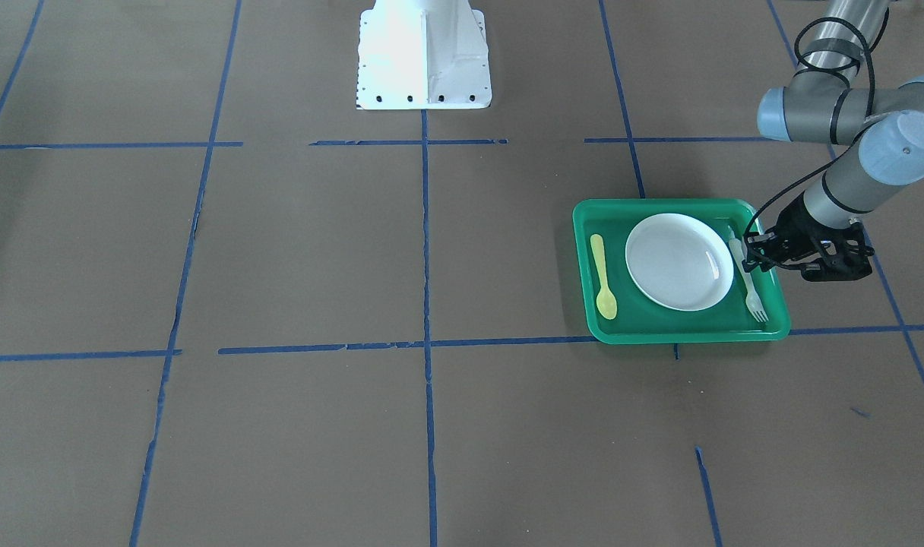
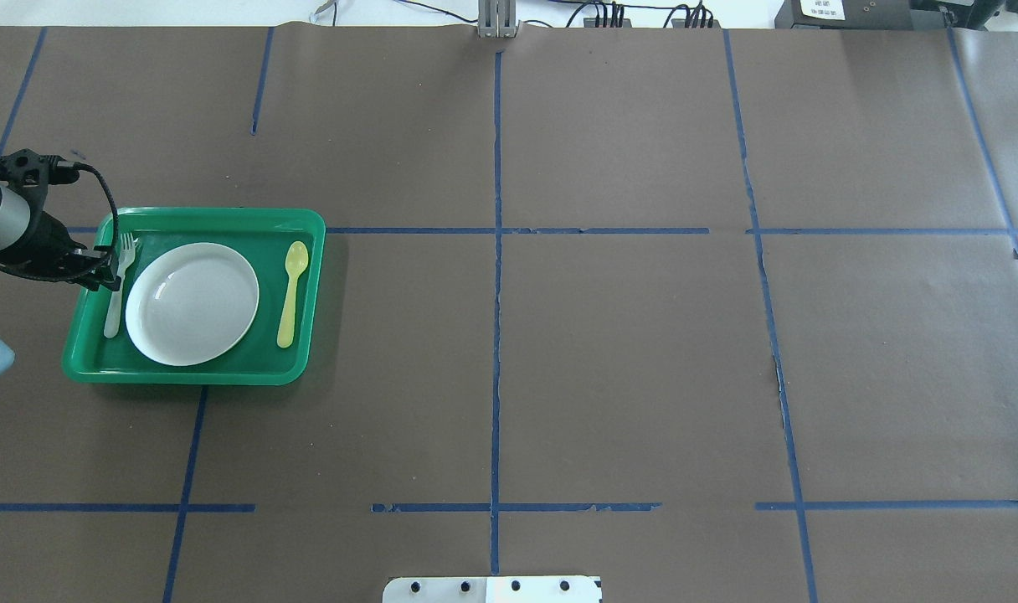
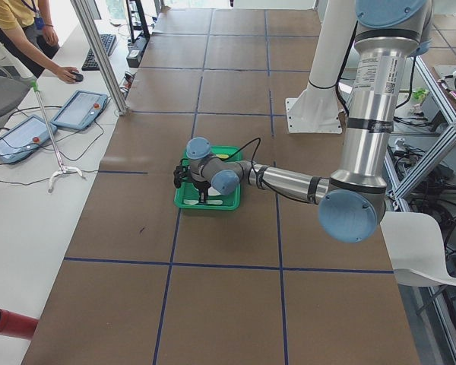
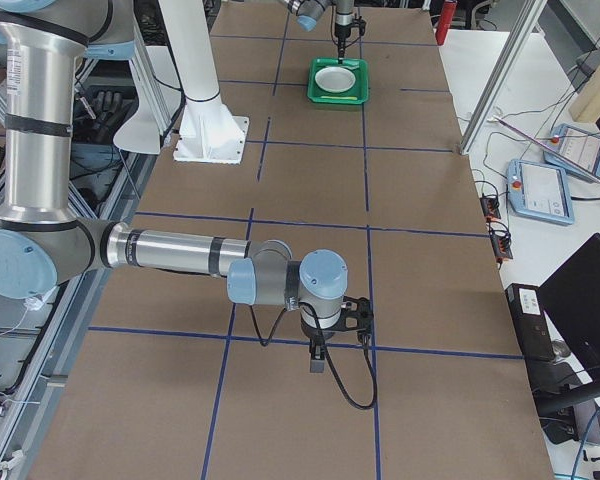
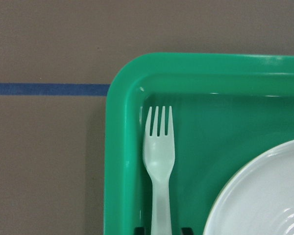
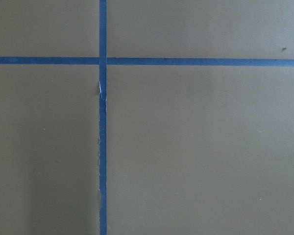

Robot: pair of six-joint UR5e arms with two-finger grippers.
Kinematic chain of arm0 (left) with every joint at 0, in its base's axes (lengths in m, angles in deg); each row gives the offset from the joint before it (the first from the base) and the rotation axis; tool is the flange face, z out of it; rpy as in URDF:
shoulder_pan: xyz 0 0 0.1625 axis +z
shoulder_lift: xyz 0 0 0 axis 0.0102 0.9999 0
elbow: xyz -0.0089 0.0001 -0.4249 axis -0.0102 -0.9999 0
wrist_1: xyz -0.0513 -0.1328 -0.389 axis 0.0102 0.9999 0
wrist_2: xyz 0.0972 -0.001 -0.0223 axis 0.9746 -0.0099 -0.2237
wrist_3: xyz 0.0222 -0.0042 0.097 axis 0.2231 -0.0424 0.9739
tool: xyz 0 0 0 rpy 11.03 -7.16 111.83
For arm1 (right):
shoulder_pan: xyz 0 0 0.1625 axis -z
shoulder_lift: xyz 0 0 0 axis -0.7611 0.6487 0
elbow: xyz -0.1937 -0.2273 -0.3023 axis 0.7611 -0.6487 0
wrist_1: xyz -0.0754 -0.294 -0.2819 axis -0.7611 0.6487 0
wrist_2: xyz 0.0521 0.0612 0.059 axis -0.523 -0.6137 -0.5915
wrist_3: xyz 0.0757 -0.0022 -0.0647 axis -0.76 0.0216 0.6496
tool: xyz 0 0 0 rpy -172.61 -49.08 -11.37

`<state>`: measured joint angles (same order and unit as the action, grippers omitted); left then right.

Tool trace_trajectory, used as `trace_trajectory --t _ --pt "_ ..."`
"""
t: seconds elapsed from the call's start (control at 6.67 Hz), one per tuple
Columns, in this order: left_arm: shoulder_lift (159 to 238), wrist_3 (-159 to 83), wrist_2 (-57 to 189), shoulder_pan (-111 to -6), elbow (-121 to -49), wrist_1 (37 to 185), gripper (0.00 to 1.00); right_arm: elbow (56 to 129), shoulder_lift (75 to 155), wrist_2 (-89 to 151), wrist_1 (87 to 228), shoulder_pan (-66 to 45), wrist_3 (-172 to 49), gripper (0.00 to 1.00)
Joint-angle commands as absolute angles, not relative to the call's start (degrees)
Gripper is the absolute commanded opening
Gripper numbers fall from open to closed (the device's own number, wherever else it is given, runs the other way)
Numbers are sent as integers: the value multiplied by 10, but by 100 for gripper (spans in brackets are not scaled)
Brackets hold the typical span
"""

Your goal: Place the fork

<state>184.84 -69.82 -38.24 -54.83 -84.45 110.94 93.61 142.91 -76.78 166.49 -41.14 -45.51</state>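
Left gripper (image 1: 749, 257) hangs low over the edge of the green tray (image 2: 191, 378) on the robot's left side. Its two black fingertips (image 5: 138, 230) stand a little apart, one on each side of the handle of the fork (image 5: 159, 161). From the wrist camera a thin strip of green shows between each tip and the handle, so the jaws look narrowly parted around it, not pinching it.

The fork is slim and pale, a whitish-grey plastic with the tray's green tinting it. It has four short tines and a small rounded shoulder that narrows into a straight handle. It lies flat on the tray floor, in the narrow lane between the white plate (image 2: 192, 303) and the tray wall on the robot's left; I can't tell whether it touches the plate's rim. Its long axis runs front to back, nearly parallel to that wall and only slightly slanted. The tines point away from the robot, toward the tray's far corner.

Across the plate a yellow spoon (image 2: 291, 293) lies the same way, bowl to the far side. The right gripper (image 4: 320, 352) hangs over the brown table (image 2: 643, 377), well apart from the tray. It shows only in a side view, so I can't tell how its jaws stand.
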Motion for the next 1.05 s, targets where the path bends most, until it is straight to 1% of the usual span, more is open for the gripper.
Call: trace_trajectory --t 0.0,0.15,0.3,0.6,0.75,0.9 --pt "1847 -697 -382 -549 -852 1107 100 936 1429 -768 1665 -411 -455 100" --pt "1837 -674 -383 -554 -868 1100 100 936 1429 -768 1665 -411 -455 100" --pt "1825 -568 -390 -605 -883 1060 100 936 1429 -768 1665 -411 -455 100" --pt "1817 -281 -391 -776 -909 904 100 936 1429 -768 1665 -411 -455 100" --pt "1791 -205 -393 -855 -906 887 100 936 1429 -768 1665 -411 -455 100" --pt "1762 -199 -396 -920 -902 887 100 936 1429 -768 1665 -411 -455 100"
